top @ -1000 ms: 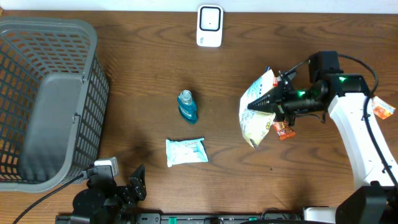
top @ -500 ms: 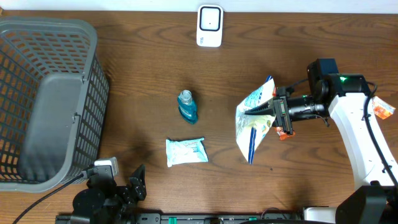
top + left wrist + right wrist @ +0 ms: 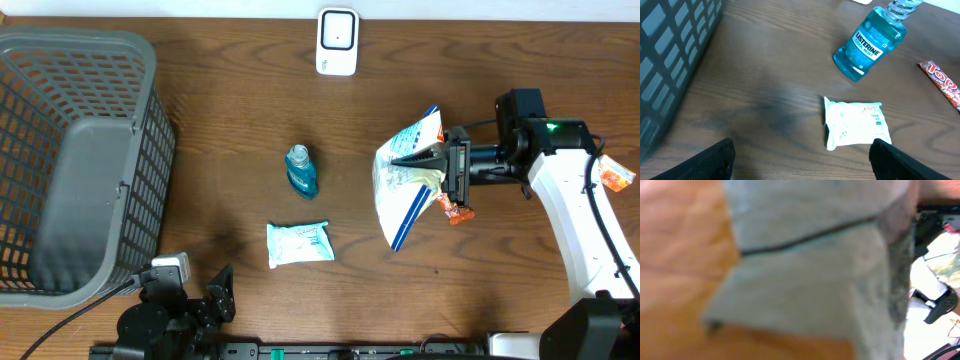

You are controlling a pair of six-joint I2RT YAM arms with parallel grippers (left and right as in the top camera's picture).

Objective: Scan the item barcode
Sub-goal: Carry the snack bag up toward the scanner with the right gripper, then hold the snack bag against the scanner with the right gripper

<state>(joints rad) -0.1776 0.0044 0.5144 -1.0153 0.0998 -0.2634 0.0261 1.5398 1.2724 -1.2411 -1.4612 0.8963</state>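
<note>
My right gripper point(image 3: 417, 163) is shut on a white snack bag with blue stripes point(image 3: 402, 185), holding it above the table right of centre. The bag hangs down and to the left from the jaws. In the right wrist view the blurred bag point(image 3: 810, 265) fills the frame and hides the fingers. No barcode shows on it. The white scanner point(image 3: 337, 42) stands at the table's back edge, well apart from the bag. My left gripper point(image 3: 802, 162) is open and raised above the table at the front edge, with nothing between its fingers.
A blue mouthwash bottle point(image 3: 301, 171) lies mid-table, and a white wipes packet point(image 3: 299, 243) lies in front of it. A red candy bar point(image 3: 453, 208) lies under the right gripper. A grey mesh basket point(image 3: 150, 150) stands at the left. An orange packet point(image 3: 615, 178) is at the far right.
The right gripper has rolled and shifted slightly left, swinging the bag so that its blue-striped side faces up. The left arm has not moved.
</note>
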